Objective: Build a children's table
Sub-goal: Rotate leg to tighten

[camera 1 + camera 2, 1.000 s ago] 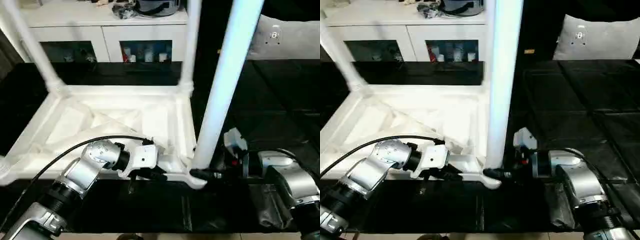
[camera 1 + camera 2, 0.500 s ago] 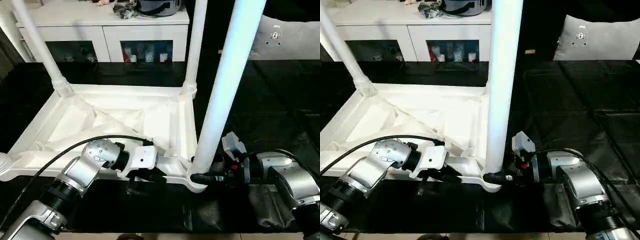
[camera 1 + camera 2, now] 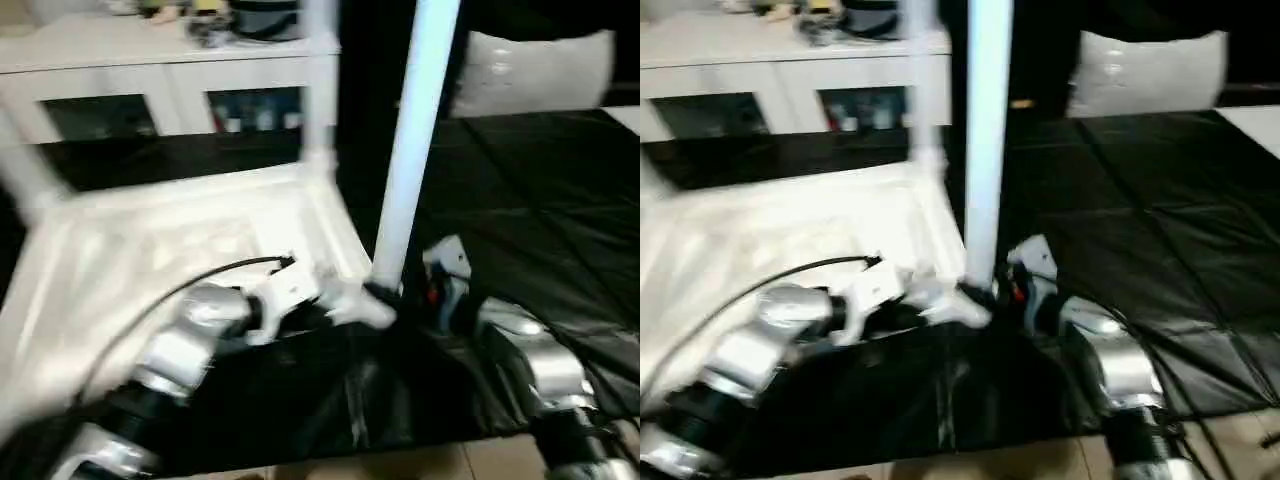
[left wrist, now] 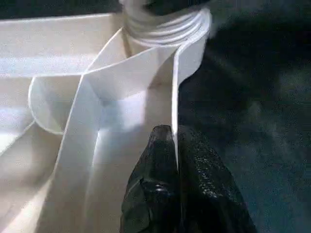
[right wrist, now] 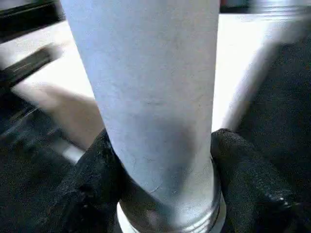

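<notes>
The left gripper (image 4: 176,160) pinches the thin rim of the table (image 3: 150,250) by a corner socket; the right gripper (image 5: 160,165) clasps a leg (image 3: 410,150) at its base — table upside down on black sheeting (image 3: 540,200).

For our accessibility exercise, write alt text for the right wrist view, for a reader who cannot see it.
The right gripper clamps the base of an upright white table leg, one black jaw on each side, just above the leg's ringed foot. Behind lie the white tabletop and a black surface.
</notes>
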Robot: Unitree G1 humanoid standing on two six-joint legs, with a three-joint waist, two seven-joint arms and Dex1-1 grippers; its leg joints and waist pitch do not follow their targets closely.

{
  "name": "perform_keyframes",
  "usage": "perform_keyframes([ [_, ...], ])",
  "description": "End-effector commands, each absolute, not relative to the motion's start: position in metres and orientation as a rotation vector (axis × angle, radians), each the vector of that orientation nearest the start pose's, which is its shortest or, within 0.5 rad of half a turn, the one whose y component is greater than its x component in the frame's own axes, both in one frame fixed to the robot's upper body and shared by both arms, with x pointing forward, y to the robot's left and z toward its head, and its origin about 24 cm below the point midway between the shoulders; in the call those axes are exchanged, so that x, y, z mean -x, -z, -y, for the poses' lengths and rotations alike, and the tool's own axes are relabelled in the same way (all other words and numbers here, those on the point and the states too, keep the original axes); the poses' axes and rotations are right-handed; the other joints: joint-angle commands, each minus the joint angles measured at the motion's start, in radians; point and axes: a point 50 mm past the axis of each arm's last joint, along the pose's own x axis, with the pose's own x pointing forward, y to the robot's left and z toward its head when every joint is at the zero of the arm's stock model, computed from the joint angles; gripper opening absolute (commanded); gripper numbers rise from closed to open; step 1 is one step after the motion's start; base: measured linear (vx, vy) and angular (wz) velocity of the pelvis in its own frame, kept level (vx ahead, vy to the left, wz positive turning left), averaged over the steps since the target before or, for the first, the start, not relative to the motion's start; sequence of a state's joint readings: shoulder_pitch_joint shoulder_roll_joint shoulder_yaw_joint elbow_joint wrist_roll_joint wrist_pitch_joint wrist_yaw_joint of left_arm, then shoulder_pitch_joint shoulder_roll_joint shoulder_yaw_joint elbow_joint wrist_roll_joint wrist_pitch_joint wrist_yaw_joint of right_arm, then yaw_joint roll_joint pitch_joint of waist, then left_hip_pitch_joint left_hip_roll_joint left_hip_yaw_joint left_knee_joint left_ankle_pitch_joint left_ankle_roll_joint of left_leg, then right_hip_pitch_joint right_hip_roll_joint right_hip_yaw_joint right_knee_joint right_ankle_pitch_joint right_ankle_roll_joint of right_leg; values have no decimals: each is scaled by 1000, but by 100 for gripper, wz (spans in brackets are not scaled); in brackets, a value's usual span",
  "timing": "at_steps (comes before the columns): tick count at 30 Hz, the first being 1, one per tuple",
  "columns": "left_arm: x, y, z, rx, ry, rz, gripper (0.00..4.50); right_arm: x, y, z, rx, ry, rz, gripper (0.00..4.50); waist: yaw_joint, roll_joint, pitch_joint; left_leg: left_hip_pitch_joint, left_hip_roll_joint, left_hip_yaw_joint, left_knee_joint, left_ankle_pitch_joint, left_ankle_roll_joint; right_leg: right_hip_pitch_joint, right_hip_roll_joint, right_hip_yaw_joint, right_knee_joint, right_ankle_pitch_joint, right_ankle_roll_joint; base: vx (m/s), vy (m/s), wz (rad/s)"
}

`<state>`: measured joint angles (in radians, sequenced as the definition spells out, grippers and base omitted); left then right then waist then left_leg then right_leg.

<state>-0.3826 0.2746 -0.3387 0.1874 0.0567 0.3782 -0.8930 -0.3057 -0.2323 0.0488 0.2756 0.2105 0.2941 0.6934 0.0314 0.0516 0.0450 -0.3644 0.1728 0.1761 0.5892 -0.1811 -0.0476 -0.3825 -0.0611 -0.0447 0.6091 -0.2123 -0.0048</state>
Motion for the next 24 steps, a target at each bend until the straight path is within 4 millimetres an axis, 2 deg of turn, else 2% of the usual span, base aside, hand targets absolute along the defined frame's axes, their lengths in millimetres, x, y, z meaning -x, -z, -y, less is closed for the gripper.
perform_keyframes([
  [1,-282,-51,-67,-324,1120,-365,0,-299,-20,132,-62,-604,-369,246,1,-12,-44,2,49,-34,-84,-336,-18,26,-82,40,-99,-416,-159,0,0,0],
  [3,-287,-54,-56,-308,1039,-355,0,-304,-18,126,-108,-510,-358,246,0,-11,-46,5,50,-30,-81,-324,-8,22,-82,44,-100,-379,-168,0,0,0],
  [4,-289,-56,-50,-298,1004,-345,0,-305,-19,122,-115,-496,-340,246,2,-16,-45,8,49,-27,-79,-322,-2,20,-81,45,-103,-373,-172,0,0,0],
  [6,-290,-60,-37,-282,975,-331,0,-307,-20,118,-110,-470,-310,246,8,-12,-47,7,49,-24,-77,-297,9,23,-81,47,-101,-348,-175,0,0,0],
  [7,-290,-61,-34,-278,973,-327,0,-307,-20,118,-106,-460,-303,280,10,-13,-47,6,50,-24,-76,-283,14,24,-81,47,-101,-321,-179,0,0,0],
  [8,-289,-61,-33,-287,979,-327,0,-309,-21,119,-124,-445,-292,301,13,-9,-49,3,50,-24,-76,-264,20,27,-80,47,-96,-282,-184,0,0,0],
  [9,-288,-60,-33,-294,985,-330,0,-310,-23,121,-139,-434,-281,315,13,-10,-51,1,49,-24,-75,-257,24,29,-79,47,-95,-261,-187,0,0,0],
  [10,-287,-60,-34,-300,984,-331,0,-310,-25,122,-148,-426,-268,317,14,-7,-52,0,49,-24,-74,-243,32,31,-79,46,-92,-231,-191,0,0,0],
  [11,-288,-60,-36,-306,984,-331,0,-310,-27,124,-154,-429,-250,335,16,-8,-53,-1,49,-23,-73,-231,39,33,-79,46,-90,-207,-198,0,0,0],
  [16,-290,-55,-49,-378,986,-332,0,-307,-36,136,-135,-502,-187,365,28,-5,-59,-7,50,-22,-65,-164,69,40,-78,43,-78,-89,-212,0,0,0],
  [19,-289,-51,-59,-424,1011,-350,0,-300,-43,149,-91,-609,-148,402,33,-5,-60,-9,50,-22,-63,-159,76,44,-78,41,-76,-75,-217,0,0,0],
  [22,-289,-49,-65,-440,1039,-357,0,-295,-47,157,-58,-677,-138,419,34,-4,-57,-8,52,-23,-64,-179,81,42,-78,40,-79,-98,-214,0,0,0],
  [24,-288,-48,-73,-476,1096,-359,0,-287,-51,166,-16,-786,-158,438,34,-4,-56,-6,52,-23,-66,-207,77,42,-77,38,-84,-151,-209,0,0,0],
])
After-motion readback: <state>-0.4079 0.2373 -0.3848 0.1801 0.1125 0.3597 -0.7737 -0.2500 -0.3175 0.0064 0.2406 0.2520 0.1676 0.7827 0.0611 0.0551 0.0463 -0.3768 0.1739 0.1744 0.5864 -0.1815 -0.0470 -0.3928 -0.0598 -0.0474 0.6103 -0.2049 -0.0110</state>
